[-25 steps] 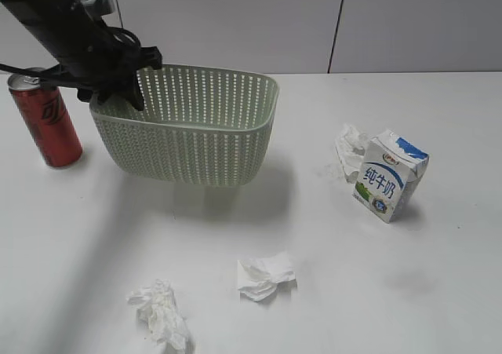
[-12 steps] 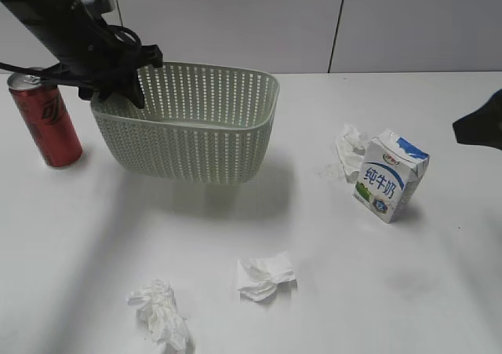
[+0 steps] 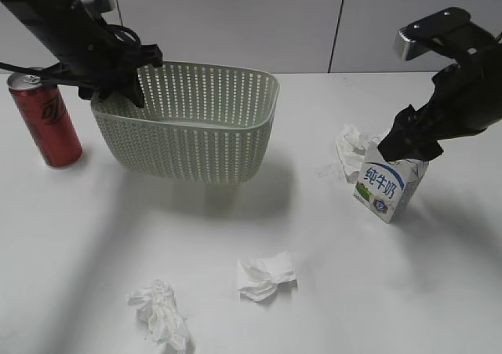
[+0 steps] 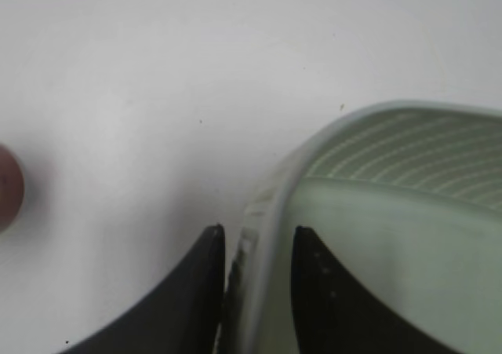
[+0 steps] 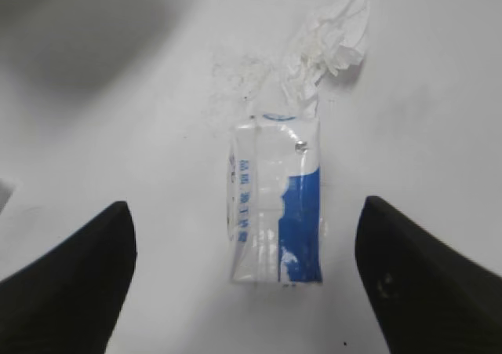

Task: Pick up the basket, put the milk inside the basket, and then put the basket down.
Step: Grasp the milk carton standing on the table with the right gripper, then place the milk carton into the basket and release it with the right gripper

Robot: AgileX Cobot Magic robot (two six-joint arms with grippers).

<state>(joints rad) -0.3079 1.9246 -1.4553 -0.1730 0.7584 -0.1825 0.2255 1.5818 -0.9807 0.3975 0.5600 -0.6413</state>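
The basket (image 3: 188,122) hangs tilted above the table (image 3: 94,244), its rim clamped in the left gripper (image 3: 118,75). The milk (image 3: 388,183) stands upright beside a crumpled tissue (image 3: 349,148), under the right gripper (image 3: 409,138), whose fingers (image 5: 70,268) are spread wide.

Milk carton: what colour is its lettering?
Blue characters on the white milk carton, clearest in the exterior view.

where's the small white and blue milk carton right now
The small white and blue milk carton stands on the table's right side, beside a crumpled white tissue, directly under the open right gripper.

Exterior slants down, wrist views close, straight down
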